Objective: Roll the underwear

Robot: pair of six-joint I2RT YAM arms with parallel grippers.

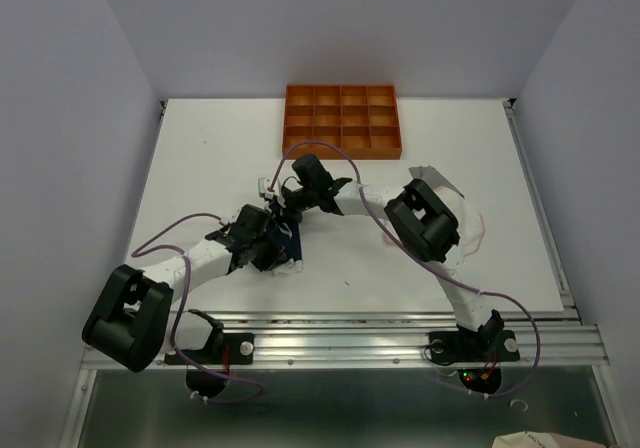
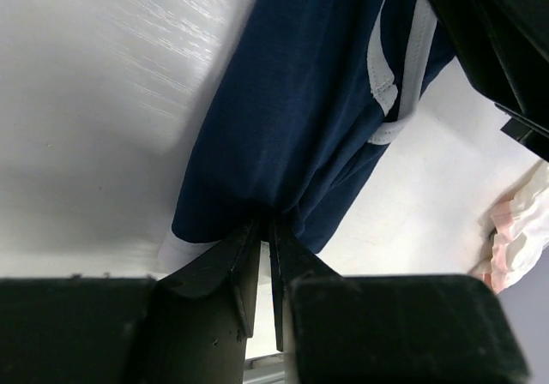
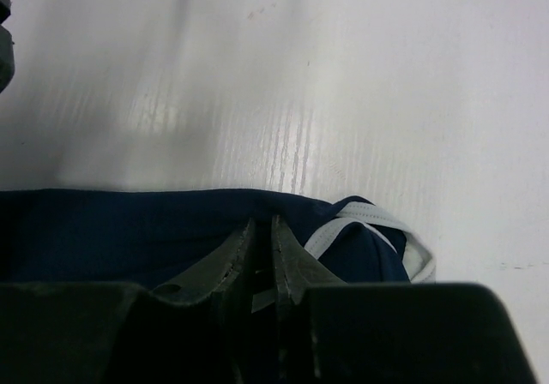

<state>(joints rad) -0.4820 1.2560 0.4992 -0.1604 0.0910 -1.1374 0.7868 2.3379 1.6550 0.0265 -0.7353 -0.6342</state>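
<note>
**Navy piece held at both ends, roll not yet formed**

The step in hand seems to be the preparing of the navy underwear (image 2: 283, 127) for rolling. It lies near the middle of the desk (image 1: 200, 168), a little toward the near edge, and it is long and loosely gathered, not yet a roll. The left fingers (image 2: 219, 264) stand almost together and are clamped on one end of it, where the cloth bunches at their tips. The right fingers (image 3: 214, 264) also stand close together, over the opposite end near the white trim, but I cannot tell if they really pinch the cloth or only rest at it.

I judge that the next move calls for laying the piece flat and straight on the desk, then turning one end over itself while the other end is kept from sliding. The cloth is soft, so a loose hold could let the roll open again.

The pale pink-white underwear (image 1: 465, 223) lies crumpled toward the right edge, partly under the right arm. A greyish flap (image 1: 428, 173) just behind it may be the grey piece; this is not sure.

The orange tray (image 1: 342, 154) sits at the far edge, about the middle. Its twelve compartments show nothing inside, so no piece is put away yet
</note>
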